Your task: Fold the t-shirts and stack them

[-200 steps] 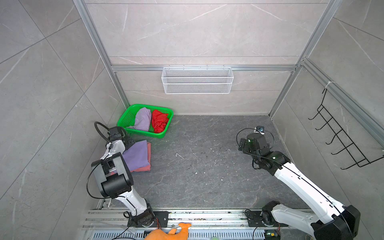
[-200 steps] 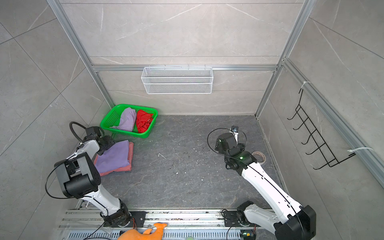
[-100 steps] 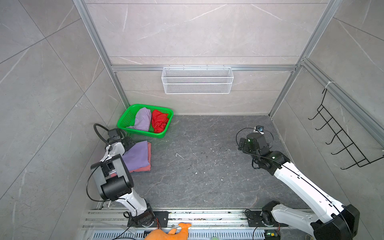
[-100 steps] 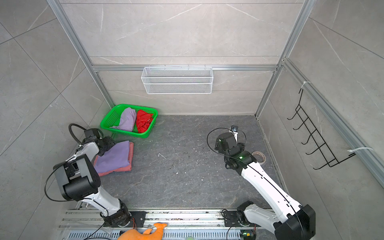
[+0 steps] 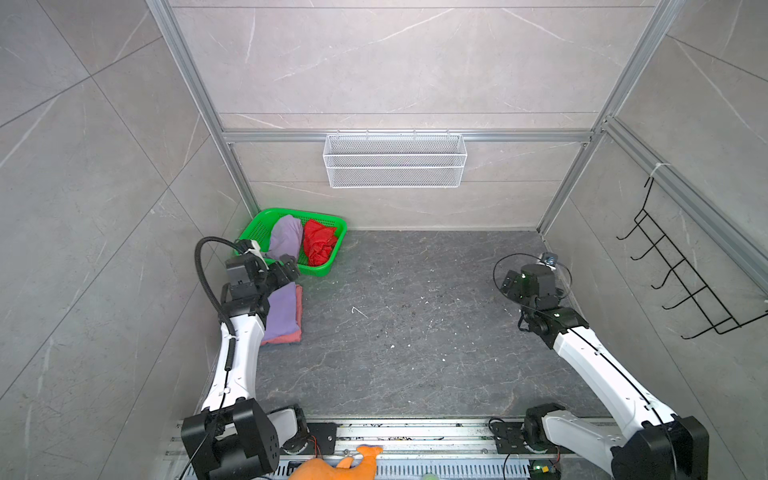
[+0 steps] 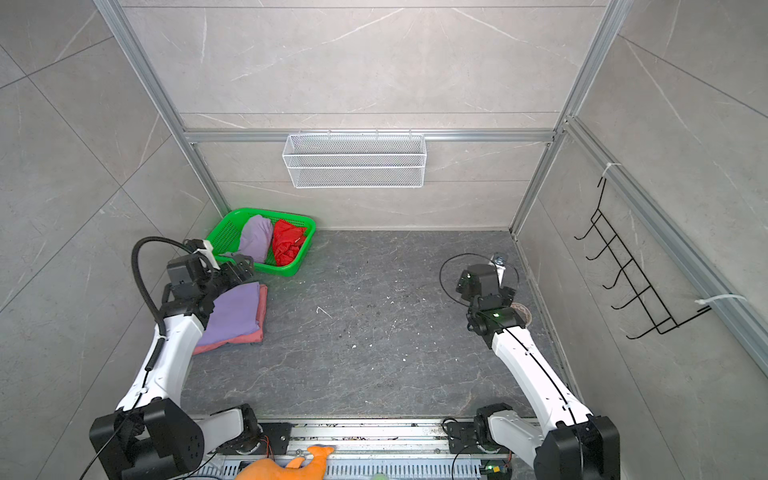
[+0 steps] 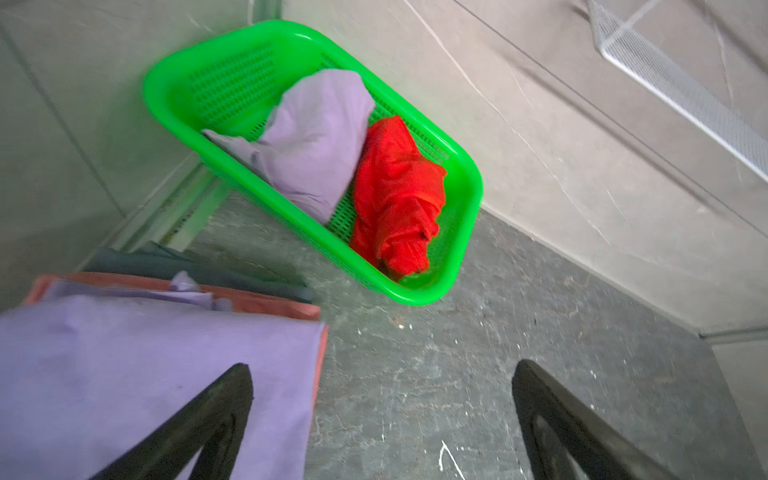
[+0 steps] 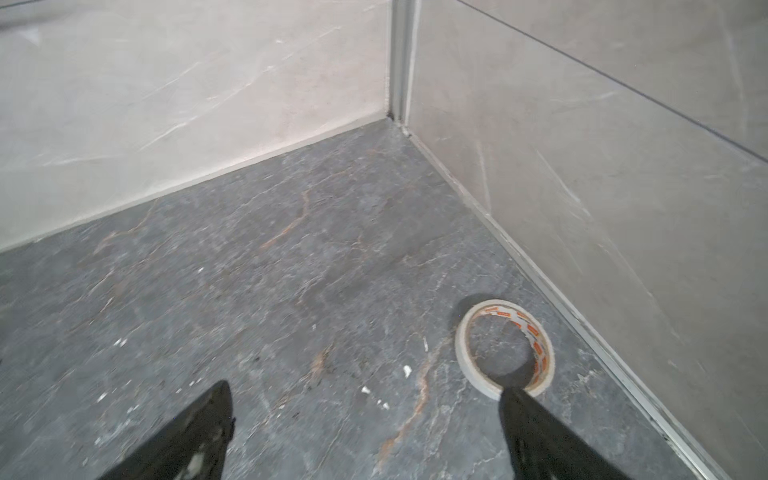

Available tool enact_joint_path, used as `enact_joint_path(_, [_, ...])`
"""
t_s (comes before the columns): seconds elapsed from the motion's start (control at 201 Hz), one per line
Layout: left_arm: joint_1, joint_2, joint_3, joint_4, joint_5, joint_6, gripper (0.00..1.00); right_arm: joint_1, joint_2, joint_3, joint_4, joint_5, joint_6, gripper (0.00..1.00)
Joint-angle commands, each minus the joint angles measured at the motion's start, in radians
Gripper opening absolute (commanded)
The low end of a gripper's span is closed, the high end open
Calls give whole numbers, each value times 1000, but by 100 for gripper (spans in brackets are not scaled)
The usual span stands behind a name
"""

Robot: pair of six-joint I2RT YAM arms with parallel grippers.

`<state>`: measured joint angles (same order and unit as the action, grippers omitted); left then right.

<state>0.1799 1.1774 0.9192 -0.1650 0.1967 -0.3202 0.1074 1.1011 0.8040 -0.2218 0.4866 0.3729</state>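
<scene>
A folded lavender t-shirt (image 5: pixel 284 309) lies on a folded dusty-pink t-shirt (image 5: pixel 291 337) at the left of the floor. Both also show in the left wrist view, lavender (image 7: pixel 145 374) over pink (image 7: pixel 257 301). Behind them a green basket (image 5: pixel 334 266) holds a crumpled lavender t-shirt (image 7: pixel 316 137) and a crumpled red t-shirt (image 7: pixel 395 187). My left gripper (image 7: pixel 383 365) hovers open and empty over the stack's far right corner, just short of the basket; it appears in both top views (image 6: pixel 239 266). My right gripper (image 8: pixel 365 387) hangs open and empty over bare floor at the far right.
A roll of tape (image 8: pixel 505 347) lies on the floor by the right wall, close to my right fingertip. A white wire basket (image 5: pixel 395 160) hangs on the back wall and a black hook rack (image 5: pixel 681 286) on the right wall. An orange plush toy (image 5: pixel 332 469) sits at the front rail.
My left arm has lifted off the far end of the folded stack and swung toward the basket, its jaws opening wider. The right arm has moved a little toward the right wall.
</scene>
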Motion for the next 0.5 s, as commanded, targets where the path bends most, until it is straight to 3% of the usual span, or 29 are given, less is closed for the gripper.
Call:
enact_joint_path(0.0, [-106,-34,-82,81,-111,56,100,-72,1,-54,103,-98,23,100])
enact_joint_path(0.115, [-203,-60,-185,151,-233,101,100,-95,13,-120,160,-148,36,100])
enact_joint_path(0.309, [-209,-108,-390,347,-340,171,100,-93,10,-227,227,-154,49,99])
enact_joint_path(0.493, [-209,-112,-661,809,-413,258,100,-95,-2,-293,269,-145,54,100])
